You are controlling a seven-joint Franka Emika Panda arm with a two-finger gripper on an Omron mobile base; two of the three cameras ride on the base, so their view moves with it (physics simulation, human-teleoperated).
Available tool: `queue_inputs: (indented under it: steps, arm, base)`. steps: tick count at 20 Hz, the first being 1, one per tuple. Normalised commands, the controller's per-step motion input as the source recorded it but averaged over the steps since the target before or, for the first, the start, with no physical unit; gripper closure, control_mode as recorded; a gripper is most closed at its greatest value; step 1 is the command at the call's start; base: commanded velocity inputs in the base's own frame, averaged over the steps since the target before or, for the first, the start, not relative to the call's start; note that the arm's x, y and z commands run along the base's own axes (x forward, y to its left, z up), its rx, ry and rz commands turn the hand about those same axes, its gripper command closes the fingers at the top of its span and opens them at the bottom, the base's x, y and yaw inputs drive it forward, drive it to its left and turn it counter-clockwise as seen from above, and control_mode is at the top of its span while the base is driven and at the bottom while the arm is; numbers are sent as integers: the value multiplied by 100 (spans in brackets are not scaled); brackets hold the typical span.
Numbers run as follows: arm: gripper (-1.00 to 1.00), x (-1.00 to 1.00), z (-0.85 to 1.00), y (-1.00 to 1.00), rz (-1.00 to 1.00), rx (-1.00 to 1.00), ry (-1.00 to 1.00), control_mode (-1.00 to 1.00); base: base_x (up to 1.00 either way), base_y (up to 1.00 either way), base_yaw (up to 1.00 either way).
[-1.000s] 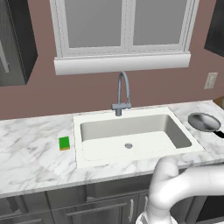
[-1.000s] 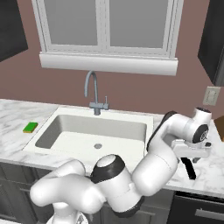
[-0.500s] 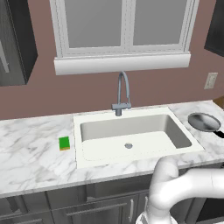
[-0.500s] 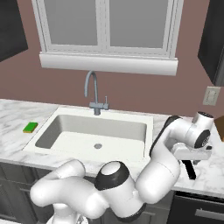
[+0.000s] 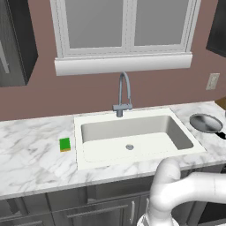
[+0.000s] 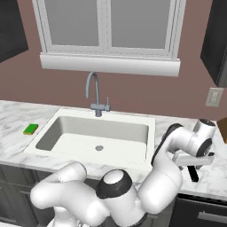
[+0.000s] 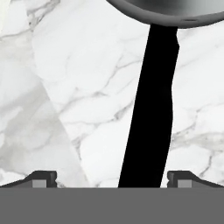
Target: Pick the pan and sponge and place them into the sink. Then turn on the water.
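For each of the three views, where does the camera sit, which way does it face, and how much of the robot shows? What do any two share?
Left base view: behind the arm's left, facing the sink, faucet, sponge and pan; white arm at lower right.
Right base view: behind its right, same counter; arm from lower left reaching right of the sink.
Hand view: on the hand, jaws open, looking down at the pan's black handle on marble.
Both base views share sink, faucet, sponge.

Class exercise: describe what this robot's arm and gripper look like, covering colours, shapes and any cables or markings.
The arm is made of glossy white rounded tubular segments with bulbous elbows and dark grey to black caps at the joints. Its gripper ends in two small dark, blocky finger tips. No cables or markings are visible.
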Motion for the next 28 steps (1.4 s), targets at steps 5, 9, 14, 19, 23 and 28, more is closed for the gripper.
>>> queue_inputs:
  steps: [5,9,14,19,23,28]
  arm:
    - [-100,13,-11,-13,0,0,-3,-100]
    - [-100,10,-6,-15,1,0,-6,-100]
    - [-100,10,-16,-11,1,0,-3,-100]
    - [100,1,-41,3,1,-3,0,-100]
    - [100,2,-22,-1,0,-1,0,-100]
    - [100,2,-5,-1,0,0,0,-100]
  base:
    - [0,0,0]
    - [0,0,0]
    - [0,0,0]
    - [0,0,0]
    - [0,0,0]
    - [0,0,0]
